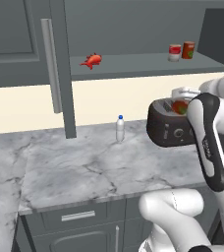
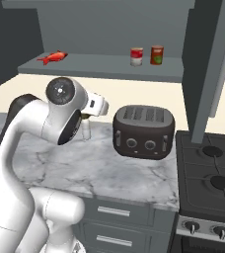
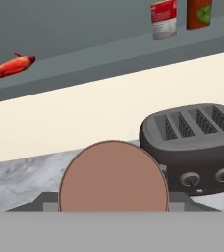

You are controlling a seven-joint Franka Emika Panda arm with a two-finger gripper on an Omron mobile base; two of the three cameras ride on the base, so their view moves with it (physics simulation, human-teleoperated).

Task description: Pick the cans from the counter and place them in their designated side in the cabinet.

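Both cans stand upright on the right part of the cabinet shelf [image 1: 133,65]: the cream-white one with a red band [image 1: 174,52] [image 2: 136,56] [image 3: 163,18] and, just right of it, the dark red one with a green patch [image 1: 188,49] [image 2: 157,55] [image 3: 199,13]. My gripper [image 1: 181,98] hangs over the counter [image 1: 84,167], near the toaster and below the shelf. It is shut on an orange-red can with a dark top [image 1: 180,107]. That can's round brown end [image 3: 114,177] sits close to the hand camera and hides the fingertips.
A dark toaster [image 1: 169,125] [image 2: 143,131] [image 3: 195,142] stands on the counter at the right. A clear bottle with a blue cap [image 1: 120,129] stands mid-counter. A red fish [image 1: 92,60] [image 2: 53,58] lies on the shelf's left. The open cabinet door [image 1: 64,69] hangs at the left, and a stove [image 2: 213,170] adjoins the counter.
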